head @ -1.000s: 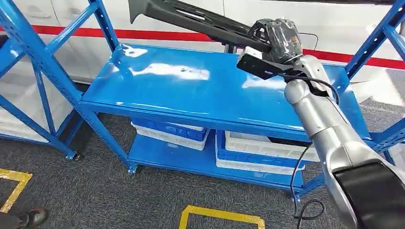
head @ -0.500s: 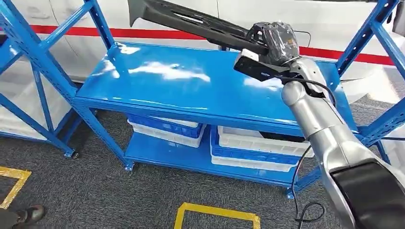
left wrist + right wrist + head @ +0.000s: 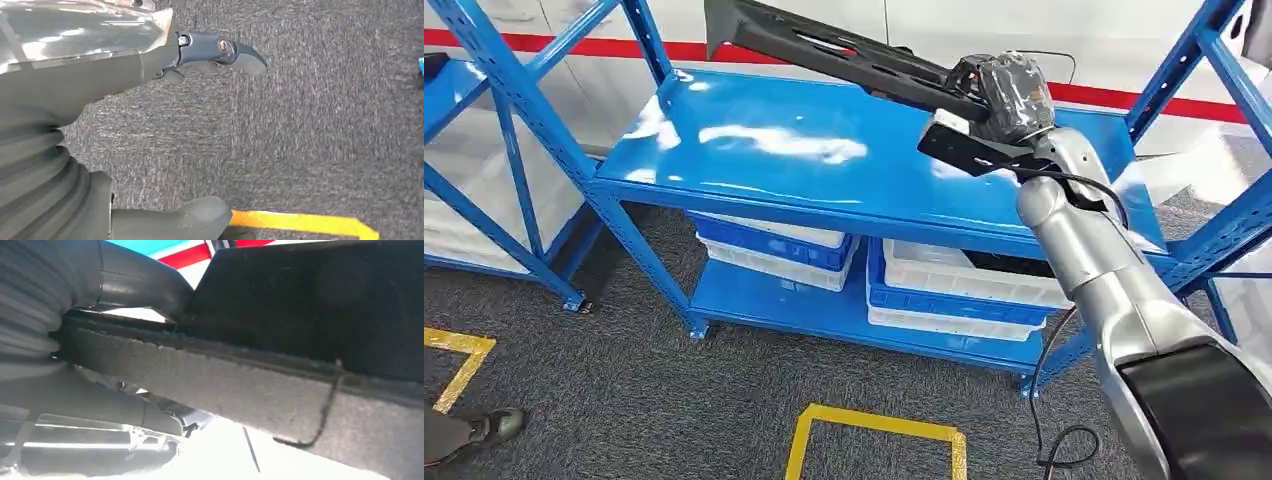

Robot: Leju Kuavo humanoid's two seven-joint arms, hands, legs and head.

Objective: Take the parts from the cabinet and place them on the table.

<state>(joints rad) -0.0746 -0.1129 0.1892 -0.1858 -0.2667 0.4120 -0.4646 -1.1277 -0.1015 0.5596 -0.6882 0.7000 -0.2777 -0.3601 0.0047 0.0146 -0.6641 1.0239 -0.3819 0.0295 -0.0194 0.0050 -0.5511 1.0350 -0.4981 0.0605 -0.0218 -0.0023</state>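
right hand (image 3: 1012,90) is gripping the long black trim part (image 3: 824,48) over the blue shelf's (image 3: 824,190) back edge, probably lowering next; left hand (image 3: 150,65) is hanging loose, holding nothing

We are seeing glossy blue painted metal on the table (image 3: 824,170). The long part (image 3: 844,50) is looking matt black plastic. The floor (image 3: 624,400) is showing rough grey carpet.

The long black part (image 3: 844,50) runs off the top edge, its far end cut away. The right hand (image 3: 1009,85) sits wrapped around it, fingers buried from sight (the wrist camera gives a close view of the part's edge). A shoe (image 3: 489,425) pokes in, its owner cropped.
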